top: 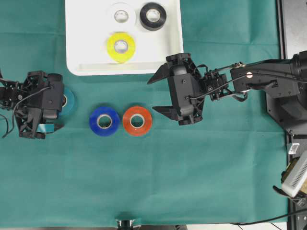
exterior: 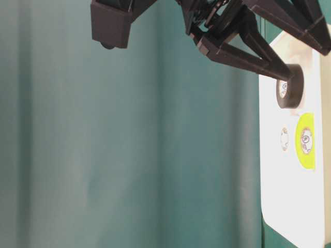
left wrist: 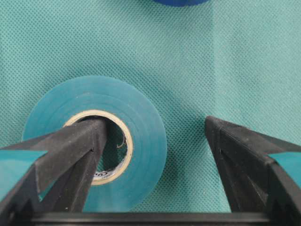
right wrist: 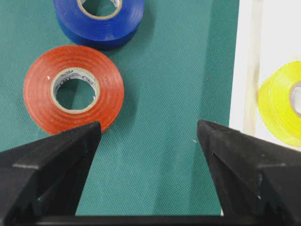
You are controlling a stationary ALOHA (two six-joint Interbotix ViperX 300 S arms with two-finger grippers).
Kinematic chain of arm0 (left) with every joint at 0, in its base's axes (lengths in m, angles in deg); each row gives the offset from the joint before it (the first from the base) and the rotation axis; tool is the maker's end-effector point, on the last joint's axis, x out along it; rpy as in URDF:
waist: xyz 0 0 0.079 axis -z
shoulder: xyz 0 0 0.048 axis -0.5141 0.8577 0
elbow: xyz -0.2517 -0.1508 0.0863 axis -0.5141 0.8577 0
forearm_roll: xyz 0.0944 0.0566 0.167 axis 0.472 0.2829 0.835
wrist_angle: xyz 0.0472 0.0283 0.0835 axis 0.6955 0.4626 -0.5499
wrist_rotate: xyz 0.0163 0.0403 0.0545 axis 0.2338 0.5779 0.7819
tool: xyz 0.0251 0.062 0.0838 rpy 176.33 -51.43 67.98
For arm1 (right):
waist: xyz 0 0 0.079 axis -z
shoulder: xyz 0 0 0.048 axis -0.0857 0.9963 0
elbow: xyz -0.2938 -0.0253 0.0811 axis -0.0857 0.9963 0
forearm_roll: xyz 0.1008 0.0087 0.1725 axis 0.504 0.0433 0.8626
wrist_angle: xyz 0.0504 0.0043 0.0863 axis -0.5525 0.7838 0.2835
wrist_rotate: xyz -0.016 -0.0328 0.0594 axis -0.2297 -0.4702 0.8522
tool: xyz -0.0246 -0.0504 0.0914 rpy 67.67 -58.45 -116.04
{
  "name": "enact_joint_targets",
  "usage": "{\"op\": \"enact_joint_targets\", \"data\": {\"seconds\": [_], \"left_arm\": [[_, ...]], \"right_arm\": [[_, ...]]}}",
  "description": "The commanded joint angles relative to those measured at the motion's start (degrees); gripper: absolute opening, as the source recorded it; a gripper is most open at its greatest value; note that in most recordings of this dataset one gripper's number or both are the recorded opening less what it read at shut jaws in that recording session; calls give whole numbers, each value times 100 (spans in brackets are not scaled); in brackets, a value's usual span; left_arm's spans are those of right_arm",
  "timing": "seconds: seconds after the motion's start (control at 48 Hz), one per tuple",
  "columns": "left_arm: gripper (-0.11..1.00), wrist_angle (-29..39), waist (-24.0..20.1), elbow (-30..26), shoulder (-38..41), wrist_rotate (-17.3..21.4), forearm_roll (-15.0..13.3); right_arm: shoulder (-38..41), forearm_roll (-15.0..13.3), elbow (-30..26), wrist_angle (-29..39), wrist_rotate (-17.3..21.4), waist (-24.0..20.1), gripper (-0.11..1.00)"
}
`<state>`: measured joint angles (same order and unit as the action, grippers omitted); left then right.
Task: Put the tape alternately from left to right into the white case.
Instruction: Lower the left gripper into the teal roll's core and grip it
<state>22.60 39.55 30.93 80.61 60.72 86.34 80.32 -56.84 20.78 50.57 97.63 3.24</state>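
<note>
Green cloth [top: 201, 182] covers the whole table, slightly textured and lying flat. At the top edge of the overhead view sits the white case [top: 86, 52], holding the white roll [top: 121, 15], the black roll [top: 153, 16] and the yellow roll [top: 121, 47]. On the cloth below it lie the blue roll [top: 104, 120] and the orange-red roll [top: 137, 120], side by side and just apart. The teal roll [left wrist: 96, 143] lies further left under the left claw [left wrist: 155, 136], whose jaws are spread wide, one finger reaching into the roll's cardboard core and the other outside it. The right claw [top: 159, 93] hangs wide and empty just right of the orange-red roll, near the case's lower corner.
</note>
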Motion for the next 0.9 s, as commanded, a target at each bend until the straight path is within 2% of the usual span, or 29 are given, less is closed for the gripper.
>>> {"op": "enact_joint_targets", "data": {"seconds": [0.0, 0.062, 0.125, 0.291, 0.333, 0.874], "left_arm": [[98, -18, -18, -44, -70, 0, -9], [92, -18, -9, -35, -70, 0, -9], [81, -18, -9, -26, -70, 9, -9], [33, -18, -18, -9, -105, 26, -9], [26, -18, -26, 0, -132, 26, -9], [26, 79, -26, -114, -642, 26, -9]], "right_arm": [[-62, 0, -44, -44, 9, -18, 85], [-62, 0, -44, -44, 9, -9, 85], [-62, 9, -44, -44, 9, -18, 85], [-62, 0, -44, -44, 9, -18, 85], [-62, 9, -44, -44, 9, -18, 85], [-62, 0, -44, -18, 9, -18, 85]]}}
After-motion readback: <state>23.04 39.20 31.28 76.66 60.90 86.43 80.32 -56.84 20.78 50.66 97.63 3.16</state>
